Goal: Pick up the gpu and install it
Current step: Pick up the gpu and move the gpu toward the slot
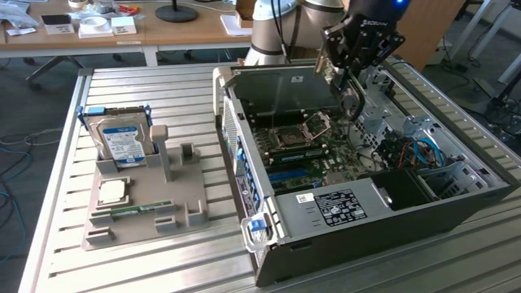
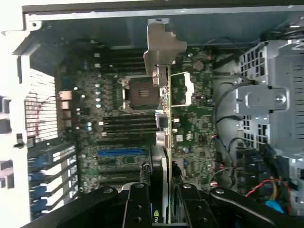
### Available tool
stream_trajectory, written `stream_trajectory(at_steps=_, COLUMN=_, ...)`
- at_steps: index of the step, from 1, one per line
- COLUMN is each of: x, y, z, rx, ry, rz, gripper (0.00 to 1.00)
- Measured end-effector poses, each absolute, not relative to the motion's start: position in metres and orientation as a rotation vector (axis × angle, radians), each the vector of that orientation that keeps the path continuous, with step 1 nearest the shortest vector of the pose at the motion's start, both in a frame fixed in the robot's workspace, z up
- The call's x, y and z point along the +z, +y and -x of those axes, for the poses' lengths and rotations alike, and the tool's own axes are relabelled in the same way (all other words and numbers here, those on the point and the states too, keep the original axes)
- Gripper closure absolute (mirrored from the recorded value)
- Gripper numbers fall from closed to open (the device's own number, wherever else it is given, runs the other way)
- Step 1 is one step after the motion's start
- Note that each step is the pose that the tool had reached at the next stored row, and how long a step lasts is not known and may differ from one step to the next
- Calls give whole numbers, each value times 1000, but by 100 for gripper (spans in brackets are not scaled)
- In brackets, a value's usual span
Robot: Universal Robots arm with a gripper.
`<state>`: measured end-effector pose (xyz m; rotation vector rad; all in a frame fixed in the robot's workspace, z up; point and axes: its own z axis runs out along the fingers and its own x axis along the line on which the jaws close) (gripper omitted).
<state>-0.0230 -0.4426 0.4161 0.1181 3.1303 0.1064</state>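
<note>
Hard drive (image 1: 122, 143) is parked in its stand (image 1: 138, 229) at the exterior view's left; rightward, the gpu (image 2: 164, 137) is held edge-on by the gripper (image 1: 350, 67) above the open case (image 1: 366, 235). Probably light, stiff, fragile: best pinched by its edges.

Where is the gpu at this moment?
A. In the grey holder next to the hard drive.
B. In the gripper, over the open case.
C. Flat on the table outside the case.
B: the gripper is shut on the gpu, which hangs edge-down over the motherboard of the open case.
</note>
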Motion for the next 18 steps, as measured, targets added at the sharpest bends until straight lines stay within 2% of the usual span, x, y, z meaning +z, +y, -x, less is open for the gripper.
stream_trajectory(at_steps=18, x=416, y=-443, z=-33, rx=109, ry=3130, rz=-118, gripper=73)
